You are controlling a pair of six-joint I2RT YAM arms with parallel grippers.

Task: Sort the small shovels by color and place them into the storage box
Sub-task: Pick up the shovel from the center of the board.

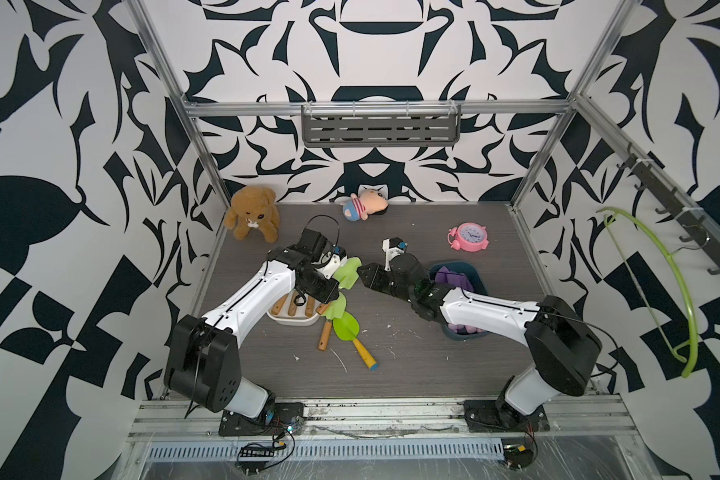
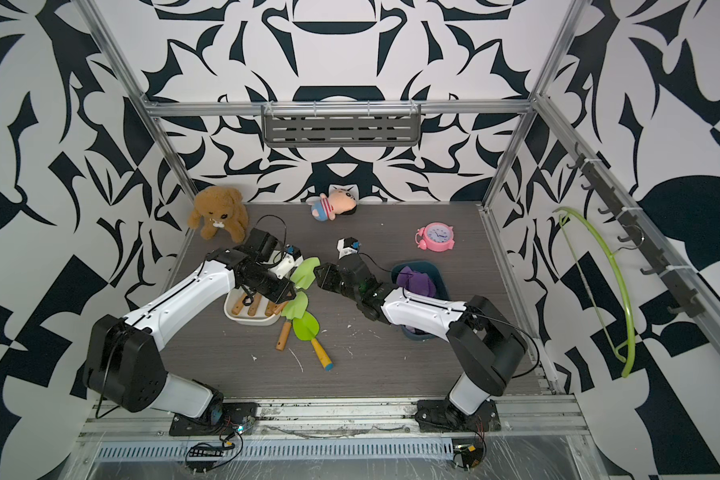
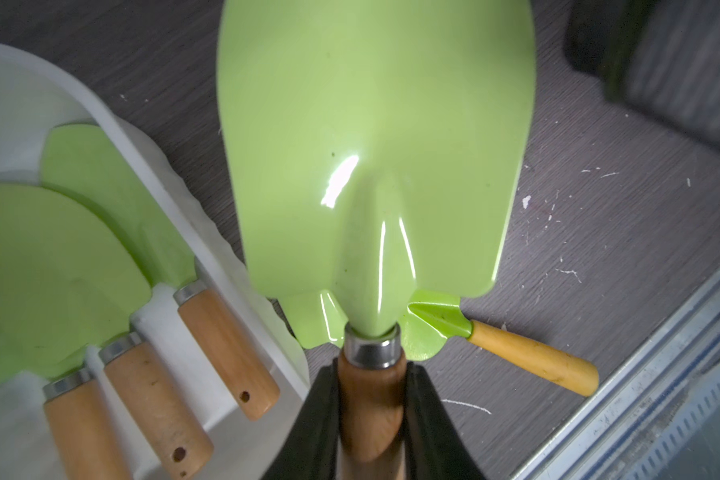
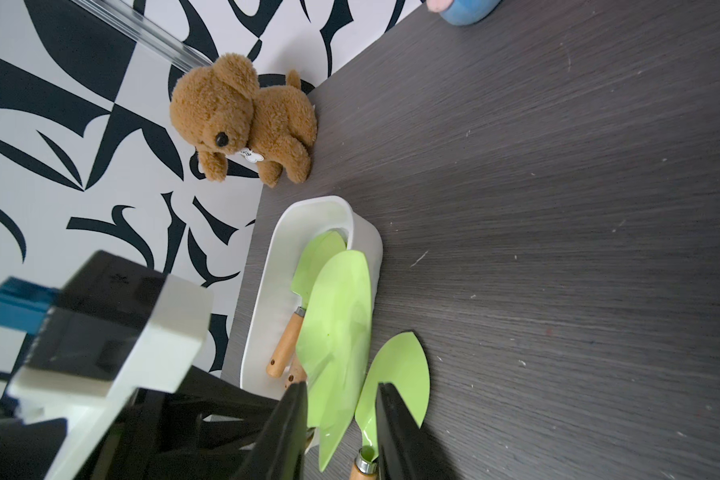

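Grey wood-grain table (image 1: 433,365), left gripper (image 3: 371,378) clamped on green shovel (image 3: 371,145) by its brown handle at centre frame, right gripper (image 4: 342,395) jaws partly open, gripping nothing

tabletop (image 1: 433,365): dark woodgrain, white scuffs | brown plush dog (image 1: 252,212): far left corner | striped-shirt doll (image 1: 364,205): lying by back wall | pink alarm clock (image 1: 468,237): far right | green hanger (image 1: 678,286): on right-wall hook rail (image 1: 674,208)

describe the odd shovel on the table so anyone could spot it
On the dark table, find the white box of green shovels. Beside it, nearer the robot, lies a loose shovel with a yellow, blue-tipped handle; the neighbours' handles are brown.
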